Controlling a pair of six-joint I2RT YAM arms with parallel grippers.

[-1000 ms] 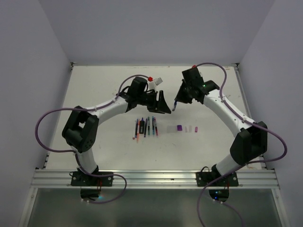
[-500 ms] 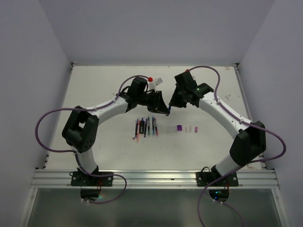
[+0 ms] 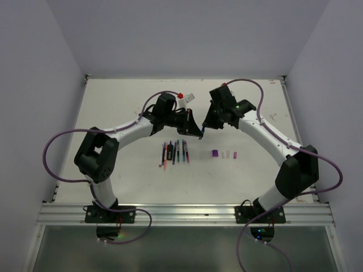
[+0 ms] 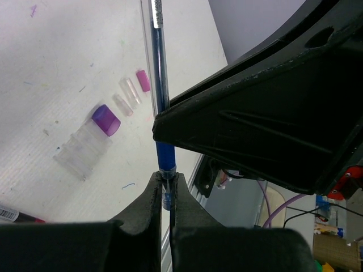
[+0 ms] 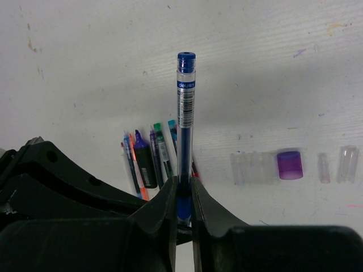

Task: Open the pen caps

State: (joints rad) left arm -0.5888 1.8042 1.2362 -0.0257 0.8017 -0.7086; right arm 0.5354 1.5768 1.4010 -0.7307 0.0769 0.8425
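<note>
A blue pen (image 5: pixel 185 107) with a clear barrel is held in the air between both arms above the table's middle. My right gripper (image 5: pixel 181 184) is shut on the barrel near its blue grip section. My left gripper (image 4: pixel 165 177) is shut on the pen's thin lower end (image 4: pixel 166 192), right against the right gripper (image 3: pixel 205 128). On the table lie loose pen caps: a purple one (image 5: pixel 290 165), a clear ribbed one (image 5: pixel 252 168), a pale pink one (image 5: pixel 324 168) and a whitish one (image 5: pixel 347 164). Several pens (image 3: pixel 176 152) lie in a row to their left.
A white object with a red top (image 3: pixel 184 97) is mounted on the left wrist. The aluminium rail (image 3: pixel 181 213) runs along the near table edge, and grey walls close in the left, right and back sides.
The right gripper carried the blue pen leftwards to the left gripper. The left gripper's jaws, open a second ago, have closed on the pen's end.
</note>
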